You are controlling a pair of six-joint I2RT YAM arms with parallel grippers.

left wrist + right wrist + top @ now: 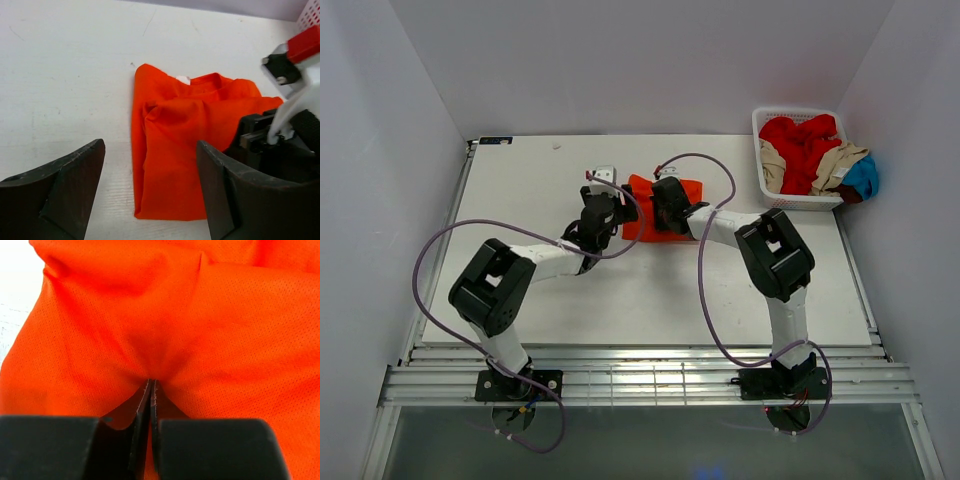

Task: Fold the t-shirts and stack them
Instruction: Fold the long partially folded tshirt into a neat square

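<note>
The orange shirt (175, 150) lies part-folded on the bench (520, 190). Right jaws clamped on a tuck of its cloth; left jaws apart, empty, near its edge. Risk: pull one-sided and you may drag the fold open or lose the pinch.

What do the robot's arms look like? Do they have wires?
Both the left arm and right arm have white tubes joined by chunky black blocks. A thin purple cable loops off each one. The fingers are dark, flat wedges, and one wrist carries a small red block.
</note>
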